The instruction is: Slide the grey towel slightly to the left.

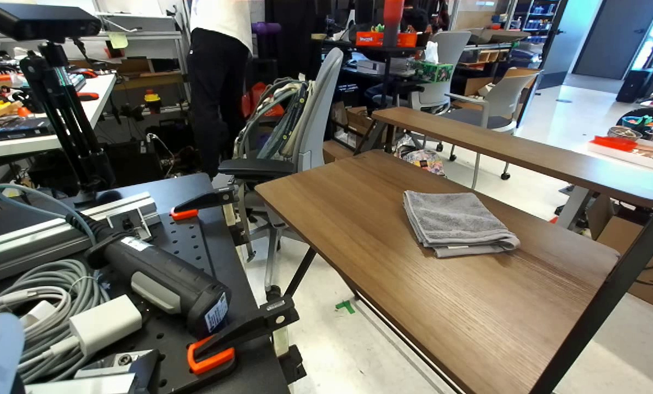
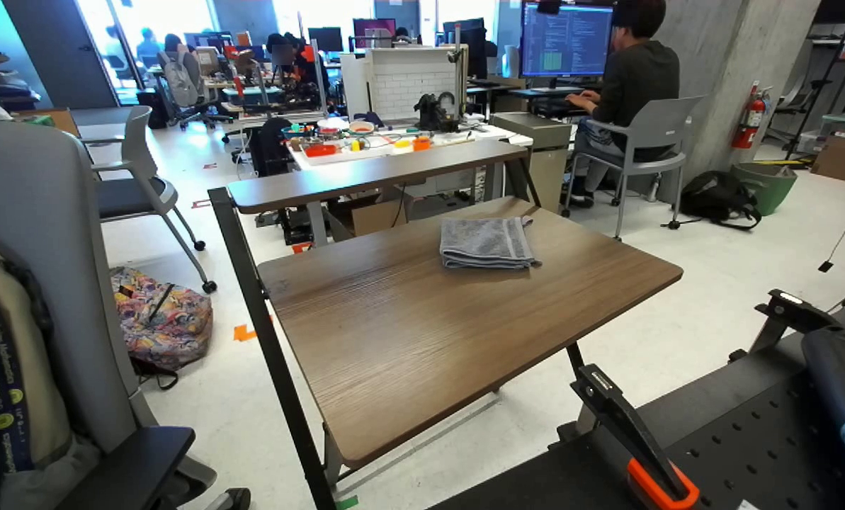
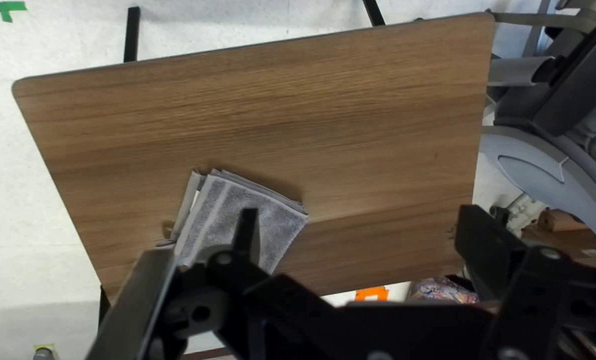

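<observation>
Across the wrist view's foreground, your pincer (image 3: 360, 220) stands with jaws wide apart. Beyond it you see the grey towel (image 3: 230, 202), folded, lying on the brown desk (image 3: 352, 125), near the edge alongside the raised wooden shelf (image 2: 380, 173) in both exterior views.

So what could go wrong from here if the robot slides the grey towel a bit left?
The grey towel is folded in layers, so a push might shift only the top ones. It lies near the edge of the brown tabletop beside the raised shelf, so a stray push could carry it over. The open claw might also bump that shelf.
</observation>
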Available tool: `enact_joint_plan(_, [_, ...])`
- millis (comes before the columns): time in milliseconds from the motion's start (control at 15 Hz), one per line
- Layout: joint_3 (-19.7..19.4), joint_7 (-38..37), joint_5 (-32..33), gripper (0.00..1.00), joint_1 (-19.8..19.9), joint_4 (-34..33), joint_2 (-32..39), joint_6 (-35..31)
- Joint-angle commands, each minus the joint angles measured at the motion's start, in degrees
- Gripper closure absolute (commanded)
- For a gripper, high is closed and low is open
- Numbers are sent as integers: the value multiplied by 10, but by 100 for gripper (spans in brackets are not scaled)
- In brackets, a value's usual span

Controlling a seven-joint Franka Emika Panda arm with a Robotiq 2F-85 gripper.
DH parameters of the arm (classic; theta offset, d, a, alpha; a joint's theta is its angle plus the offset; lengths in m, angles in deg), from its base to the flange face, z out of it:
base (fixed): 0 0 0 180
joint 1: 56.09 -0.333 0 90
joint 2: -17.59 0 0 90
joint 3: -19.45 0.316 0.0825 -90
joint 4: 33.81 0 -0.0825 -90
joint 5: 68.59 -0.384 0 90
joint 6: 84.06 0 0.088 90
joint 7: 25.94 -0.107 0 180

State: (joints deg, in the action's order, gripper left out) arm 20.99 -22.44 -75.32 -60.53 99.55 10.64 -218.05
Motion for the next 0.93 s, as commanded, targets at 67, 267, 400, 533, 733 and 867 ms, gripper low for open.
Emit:
enact_joint_plan(67, [6,-25,-51,0,3,-153,161,-2])
enact_joint_plan(267, [6,-59,-53,0,8,-253,266,-2])
enact_joint_plan(400, [6,-78,-57,0,15,-321,334,10])
enact_joint_plan(533, [7,-96,-58,0,19,-387,401,9])
enact_joint_plan(733, [-1,-131,-47,0,21,-479,497,14])
enact_joint_plan(867, [-8,-151,-42,0,22,-532,555,18])
